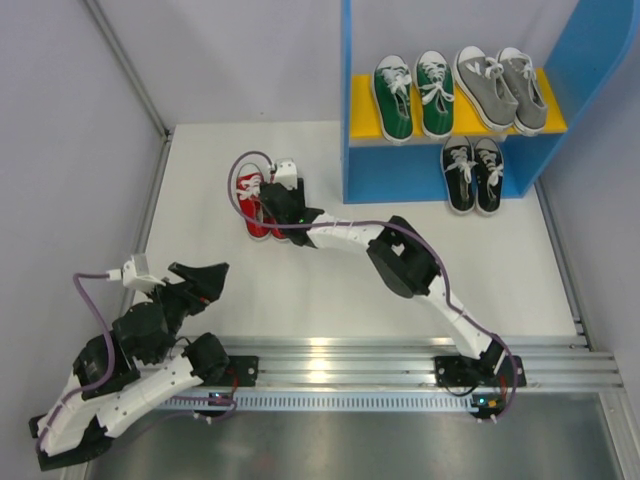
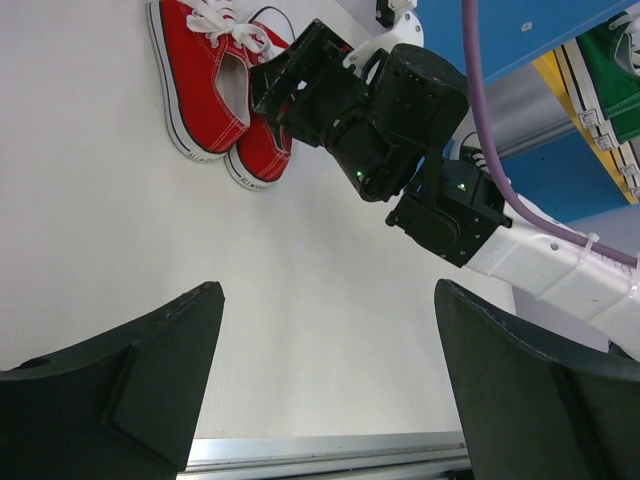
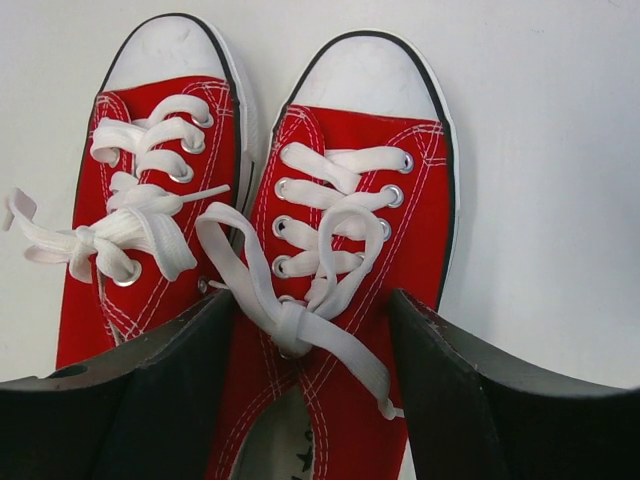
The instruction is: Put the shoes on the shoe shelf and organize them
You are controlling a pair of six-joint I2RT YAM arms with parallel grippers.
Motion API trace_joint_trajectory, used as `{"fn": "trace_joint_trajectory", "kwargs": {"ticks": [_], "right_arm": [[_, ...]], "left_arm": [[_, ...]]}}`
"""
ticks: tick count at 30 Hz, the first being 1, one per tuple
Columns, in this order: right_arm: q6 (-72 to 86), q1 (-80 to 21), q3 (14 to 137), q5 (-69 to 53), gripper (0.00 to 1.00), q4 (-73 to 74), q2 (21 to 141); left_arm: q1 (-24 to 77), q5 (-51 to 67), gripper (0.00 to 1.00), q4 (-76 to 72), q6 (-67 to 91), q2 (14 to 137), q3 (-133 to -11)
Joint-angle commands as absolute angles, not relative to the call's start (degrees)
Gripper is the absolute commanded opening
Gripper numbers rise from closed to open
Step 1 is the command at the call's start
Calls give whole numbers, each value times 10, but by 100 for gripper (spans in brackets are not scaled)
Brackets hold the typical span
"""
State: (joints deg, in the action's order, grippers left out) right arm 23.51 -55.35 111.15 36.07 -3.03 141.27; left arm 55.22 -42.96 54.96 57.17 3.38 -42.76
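Straddling one red shoe (image 3: 352, 215) on the surface (image 1: 300, 290), the right pincer (image 3: 312, 305) flanks it — clamped or not, I cannot tell. The left pincer (image 2: 328, 290) gapes, empty. Green pair (image 1: 413, 95), grey pair (image 1: 500, 90) and black pair (image 1: 473, 172) sit on the shoe shelf (image 1: 347, 100) — only red is left.

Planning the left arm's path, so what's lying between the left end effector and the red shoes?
Only bare table, seen in the left wrist view. The right arm is at the red shoes, to the side of that stretch.
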Motion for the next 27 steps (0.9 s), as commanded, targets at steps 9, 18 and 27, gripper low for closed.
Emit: {"fn": "trace_joint_trajectory", "kwargs": {"ticks": [9, 18, 27], "right_arm": [[270, -534, 1156, 309, 66, 106, 1444], [258, -541, 1122, 313, 71, 77, 1418], [262, -546, 1065, 316, 78, 26, 1367]], "left_arm": [[553, -438, 91, 559, 576, 18, -444], [553, -439, 91, 560, 576, 14, -443], [553, -439, 91, 561, 576, 15, -444]]}}
